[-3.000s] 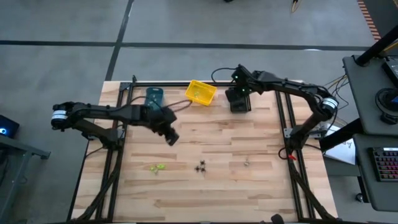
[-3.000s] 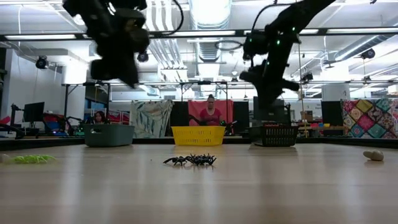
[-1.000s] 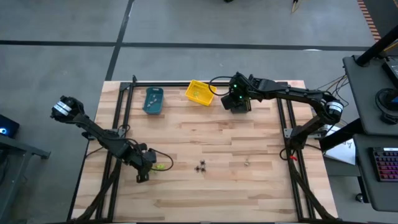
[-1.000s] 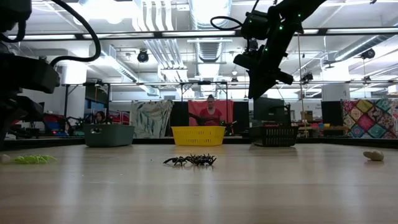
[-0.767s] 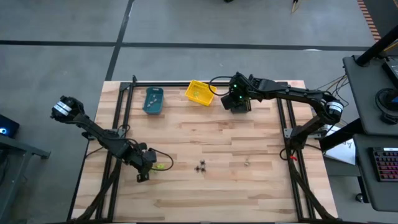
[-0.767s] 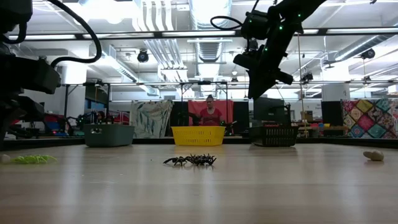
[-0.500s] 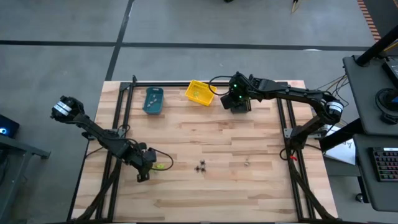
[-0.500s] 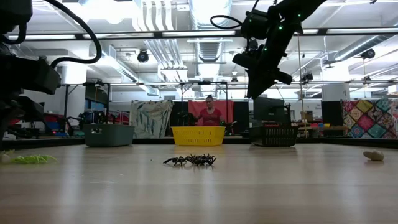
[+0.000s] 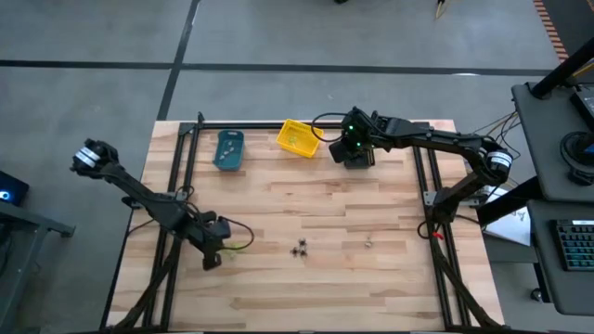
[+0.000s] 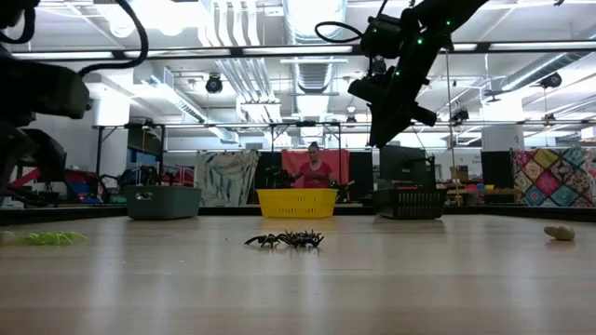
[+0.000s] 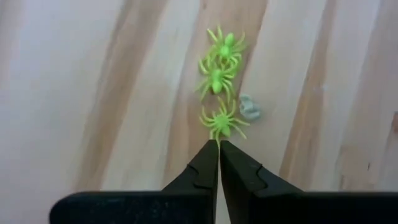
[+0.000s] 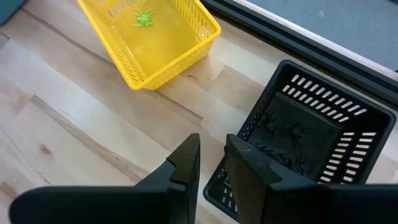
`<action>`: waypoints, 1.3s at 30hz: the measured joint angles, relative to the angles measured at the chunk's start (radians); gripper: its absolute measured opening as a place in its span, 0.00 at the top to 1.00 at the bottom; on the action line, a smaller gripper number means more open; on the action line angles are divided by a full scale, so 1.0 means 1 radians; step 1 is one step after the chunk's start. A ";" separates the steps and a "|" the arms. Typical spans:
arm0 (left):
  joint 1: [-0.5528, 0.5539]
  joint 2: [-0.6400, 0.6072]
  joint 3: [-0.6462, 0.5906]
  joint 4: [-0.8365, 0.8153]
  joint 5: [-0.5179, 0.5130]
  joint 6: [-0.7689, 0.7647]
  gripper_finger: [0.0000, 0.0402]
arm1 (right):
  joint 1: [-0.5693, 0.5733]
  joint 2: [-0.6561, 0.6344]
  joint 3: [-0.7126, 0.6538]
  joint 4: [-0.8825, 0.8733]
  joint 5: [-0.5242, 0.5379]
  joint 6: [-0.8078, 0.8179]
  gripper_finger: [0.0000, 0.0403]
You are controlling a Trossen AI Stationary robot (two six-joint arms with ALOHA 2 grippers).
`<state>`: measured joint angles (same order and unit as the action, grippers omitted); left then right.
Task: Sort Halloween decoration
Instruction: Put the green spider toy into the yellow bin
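Note:
Three yellow-green spiders (image 11: 217, 81) lie in a row on the wood, with a small pale trinket (image 11: 250, 109) beside them; they also show in the high view (image 9: 239, 247). My left gripper (image 11: 219, 144) is shut, its tips right at the nearest green spider (image 11: 221, 123); in the high view it is at the table's left (image 9: 218, 243). A clump of black spiders (image 9: 299, 249) lies mid-table, and a pale trinket (image 9: 368, 244) lies to their right. My right gripper (image 12: 211, 155) is open and empty above the near rim of the black bin (image 12: 298, 134). My left gripper's shut fingertips (image 11: 214, 152) point down at the table and end right at the nearest green spider's legs (image 11: 217, 134). I cannot tell whether they touch it. The spider lies flat on the wood.
A teal bin (image 9: 228, 149), a yellow bin (image 9: 299, 137) and the black bin (image 9: 357, 153) stand along the far edge. The yellow bin holds a green spider (image 12: 144, 18); the black bin holds black spiders (image 12: 283, 130). A person (image 10: 315, 167) sits beyond the table.
My left arm has moved toward the table's near edge and somewhat left, and its gripper has come down low beside the green spiders. The spiders and bins lie where they were.

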<state>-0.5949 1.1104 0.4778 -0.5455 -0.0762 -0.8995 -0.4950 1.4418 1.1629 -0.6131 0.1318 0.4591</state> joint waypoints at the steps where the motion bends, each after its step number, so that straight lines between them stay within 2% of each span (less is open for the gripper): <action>1: 0.000 -0.012 0.000 -0.006 -0.012 -0.006 1.00 | 0.000 0.000 0.000 0.001 0.000 0.000 0.83; 11: 0.001 -0.061 0.002 0.013 -0.016 0.013 0.99 | 0.000 0.000 0.000 0.030 0.000 0.000 0.83; 22: 0.001 0.053 -0.003 0.034 -0.021 0.079 0.73 | 0.000 0.000 0.000 0.040 0.000 0.001 0.83; 26: 0.000 0.107 -0.003 0.091 -0.020 0.080 0.70 | 0.000 0.000 0.000 0.040 0.000 0.001 0.83; 33: 0.001 0.166 -0.001 0.111 -0.016 0.078 0.73 | 0.000 0.000 0.000 0.043 0.000 0.001 0.83; 39: 0.002 0.168 -0.001 0.104 -0.012 0.075 0.90 | 0.000 0.000 0.000 0.043 -0.001 0.001 0.83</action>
<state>-0.5930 1.2788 0.4770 -0.4413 -0.0883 -0.8242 -0.4950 1.4418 1.1629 -0.5705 0.1310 0.4603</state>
